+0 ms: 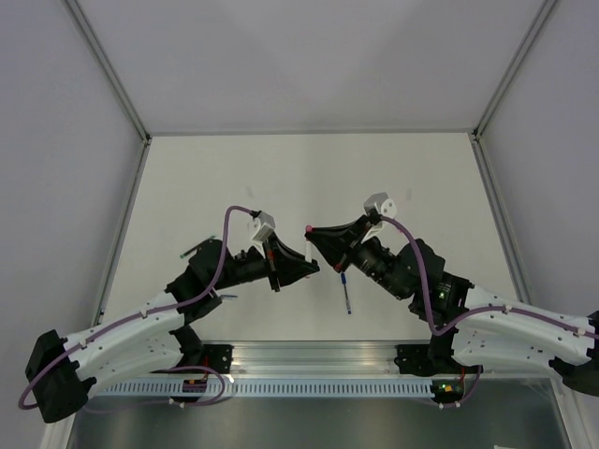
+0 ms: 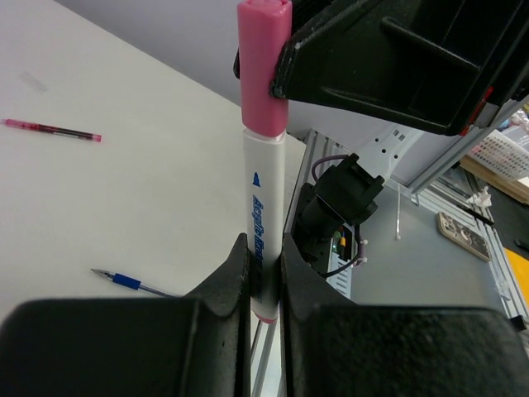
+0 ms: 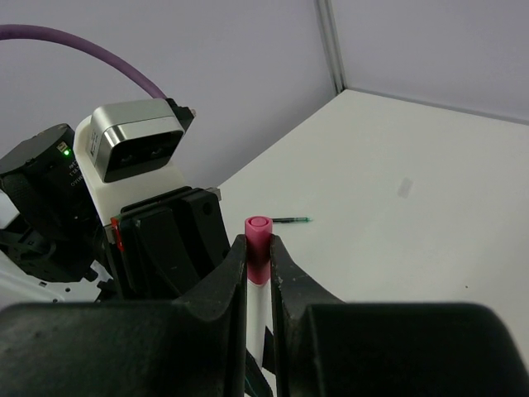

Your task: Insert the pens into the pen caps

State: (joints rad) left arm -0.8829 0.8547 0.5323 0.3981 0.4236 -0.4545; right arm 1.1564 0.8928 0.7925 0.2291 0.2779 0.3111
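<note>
My left gripper [image 2: 264, 248] is shut on the barrel of a white pen [image 2: 264, 198] with blue print and holds it off the table. A pink cap [image 2: 263, 74] sits over the pen's far end. My right gripper [image 3: 259, 246] is shut on that pink cap [image 3: 258, 236], with the white barrel [image 3: 258, 318] running back between its fingers. In the top view the two grippers meet tip to tip, left [image 1: 312, 267] and right [image 1: 310, 231]. A blue pen [image 2: 132, 283] lies on the table [image 1: 309, 178], also seen from above [image 1: 346, 295]. A red pen [image 2: 50, 130] and a green pen [image 3: 289, 220] lie farther off.
The left arm's camera housing [image 3: 136, 141] and black gripper body [image 3: 165, 240] stand close in front of my right gripper. A metal rail [image 1: 309, 360] runs along the table's near edge. White walls close the table in at the back and sides.
</note>
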